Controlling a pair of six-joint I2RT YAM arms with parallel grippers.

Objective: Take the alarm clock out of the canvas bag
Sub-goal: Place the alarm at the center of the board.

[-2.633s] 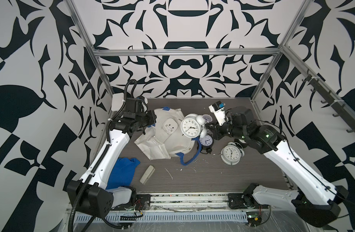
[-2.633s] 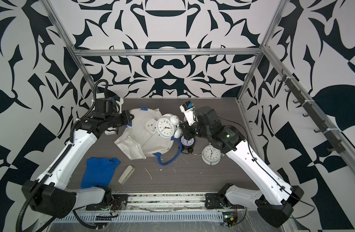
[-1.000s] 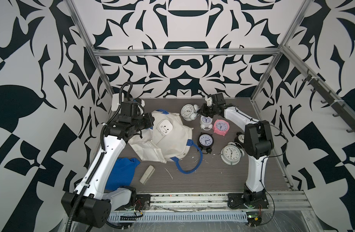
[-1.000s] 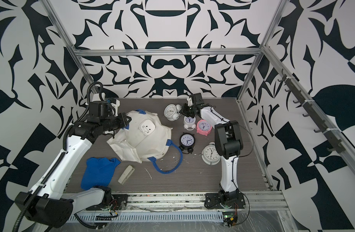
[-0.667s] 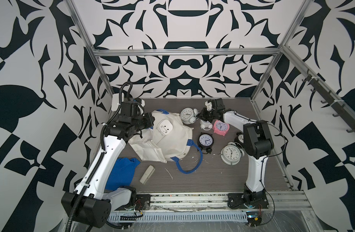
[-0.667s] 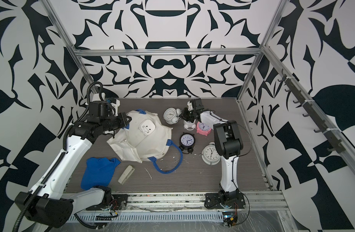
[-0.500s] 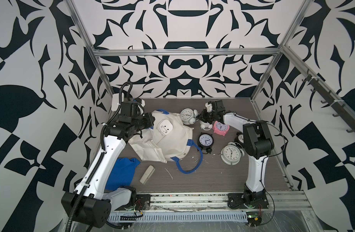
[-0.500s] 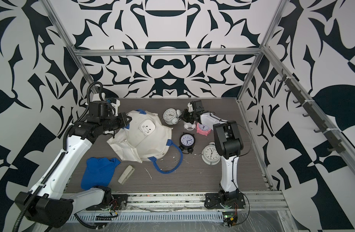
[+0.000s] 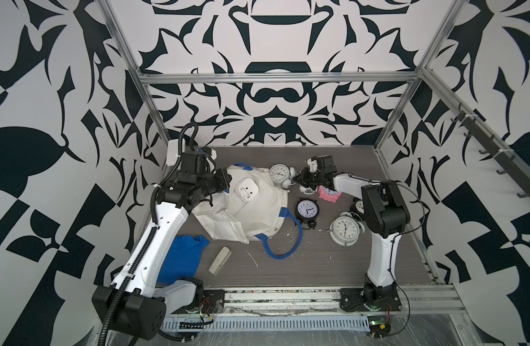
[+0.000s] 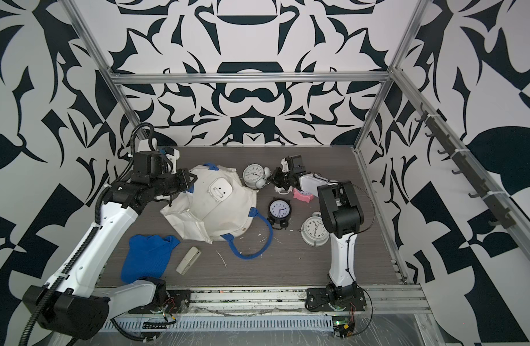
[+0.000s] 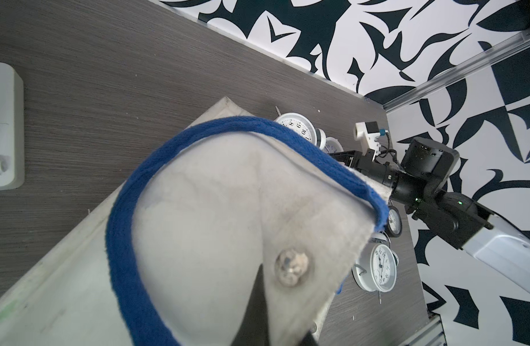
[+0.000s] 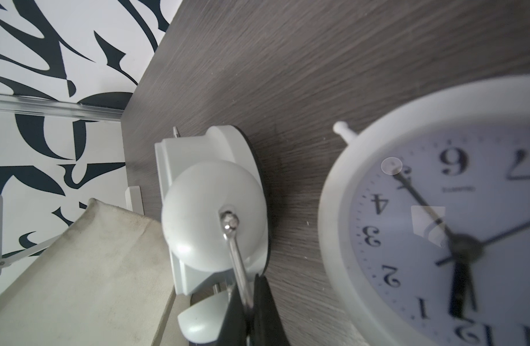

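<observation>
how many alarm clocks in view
6: white clock beside the canvas bag, in the right hand; small white clock by that hand; pink clock; black clock; large white clock; dark clock partly behind the right arm. Bag may hide more.

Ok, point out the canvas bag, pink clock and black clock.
canvas bag (image 9: 257, 215), in a top view, its off-white side.
pink clock (image 9: 329, 196), in a top view, its body.
black clock (image 9: 308, 208), in a top view, its dial.
</observation>
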